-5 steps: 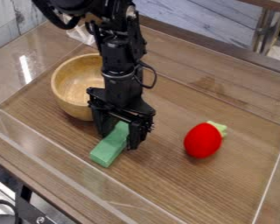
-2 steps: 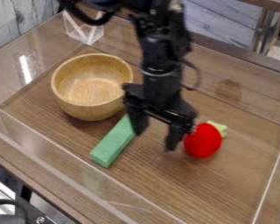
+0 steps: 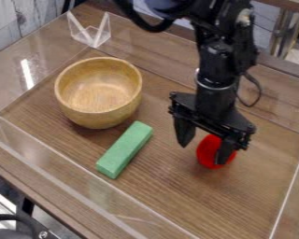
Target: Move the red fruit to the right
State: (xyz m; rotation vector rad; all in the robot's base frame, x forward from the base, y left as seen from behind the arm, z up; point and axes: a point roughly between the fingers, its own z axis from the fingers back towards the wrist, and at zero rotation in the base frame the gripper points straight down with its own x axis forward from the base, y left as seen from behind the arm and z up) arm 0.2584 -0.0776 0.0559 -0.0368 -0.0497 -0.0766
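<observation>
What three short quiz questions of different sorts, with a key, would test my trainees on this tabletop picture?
1. True or false: the gripper is shut on the green block.
2. Which lies nearest the red fruit? A) the wooden bowl B) the gripper C) the green block
3. Fill in: the gripper's jaws are ___ and point straight down over the red fruit.

Key
1. False: it is open, well apart from the block.
2. B
3. open

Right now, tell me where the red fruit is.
The red fruit sits on the wooden table, right of the green block, directly under the open tool.
</observation>
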